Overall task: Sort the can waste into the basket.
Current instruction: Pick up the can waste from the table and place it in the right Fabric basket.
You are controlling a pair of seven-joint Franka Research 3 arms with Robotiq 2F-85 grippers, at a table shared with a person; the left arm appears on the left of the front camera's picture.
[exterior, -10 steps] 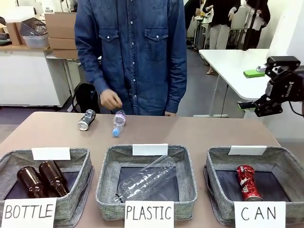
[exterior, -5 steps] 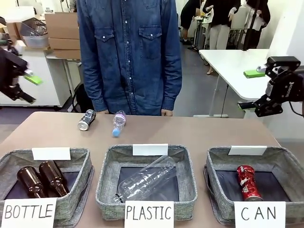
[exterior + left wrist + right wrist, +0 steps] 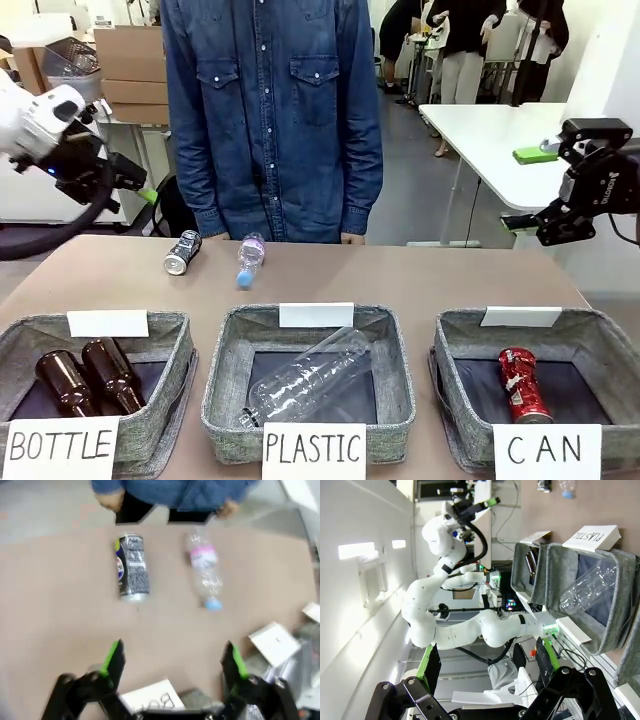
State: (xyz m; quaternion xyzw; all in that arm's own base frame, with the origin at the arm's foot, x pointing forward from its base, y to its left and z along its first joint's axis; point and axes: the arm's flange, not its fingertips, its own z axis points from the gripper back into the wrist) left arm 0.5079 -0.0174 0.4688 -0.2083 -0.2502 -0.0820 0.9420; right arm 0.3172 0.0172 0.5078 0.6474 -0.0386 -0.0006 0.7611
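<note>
While the red can (image 3: 523, 384) lies on the dark floor of the basket (image 3: 600, 345) signed "CAN", the dark can (image 3: 182, 252) lies on its side on the table (image 3: 420, 280). It is well left of that basket, toward the far edge, near a small clear bottle (image 3: 249, 258). The left gripper (image 3: 172, 652) hangs far left of the basket, jaws spread and empty, seemingly well above the tabletop. The right gripper (image 3: 487, 655), raised beyond the basket's far right corner, is released, grasping nothing.

This is looking like a robotics lab: a white robot arm (image 3: 45, 125) is hanging over the table (image 3: 420, 275), cardboard boxes (image 3: 128, 62) are sitting behind, and people (image 3: 462, 40) (farther off) are standing near a white worktable (image 3: 480, 130).
</note>
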